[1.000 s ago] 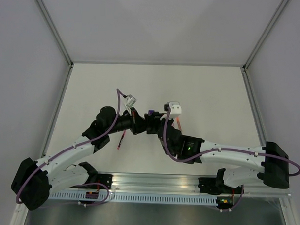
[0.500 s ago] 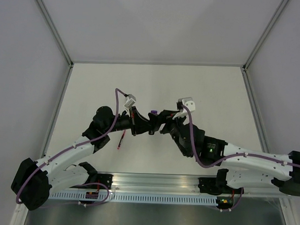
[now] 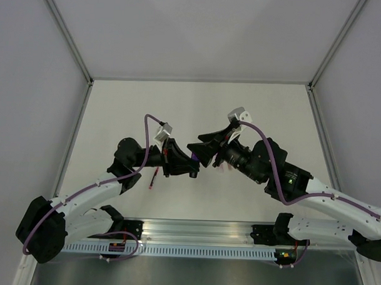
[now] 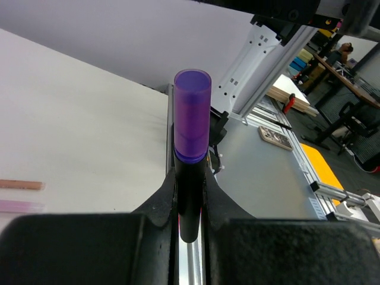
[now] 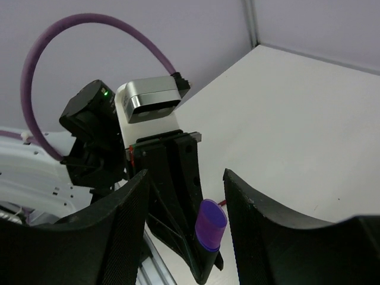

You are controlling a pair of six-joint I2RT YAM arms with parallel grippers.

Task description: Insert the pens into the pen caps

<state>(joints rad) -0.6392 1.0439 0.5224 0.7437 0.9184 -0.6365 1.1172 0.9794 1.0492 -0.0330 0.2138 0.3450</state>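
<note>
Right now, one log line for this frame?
left gripper: shut on black marker | purple cap: seated on marker tip | right gripper: open, facing cap, no contact | red pen: on table

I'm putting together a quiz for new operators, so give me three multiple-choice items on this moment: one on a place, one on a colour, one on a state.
1. Where is the thin red pen?
A lying flat on the white table
B propped upright
C held in the air

2. What colour is the top end of the stubby black marker?
A orange
B purple
C green

3. How does the right pincer stand?
A shut on the marker
B shut on a cap
C open, holding nothing

Key:
1 A, the top view shows the pen flat on the table.
2 B, the marker clamped in the left pincer ends in a purple cylinder.
3 C, in the right wrist view its fingers stand apart with the purple cap between them, not gripped.
</note>
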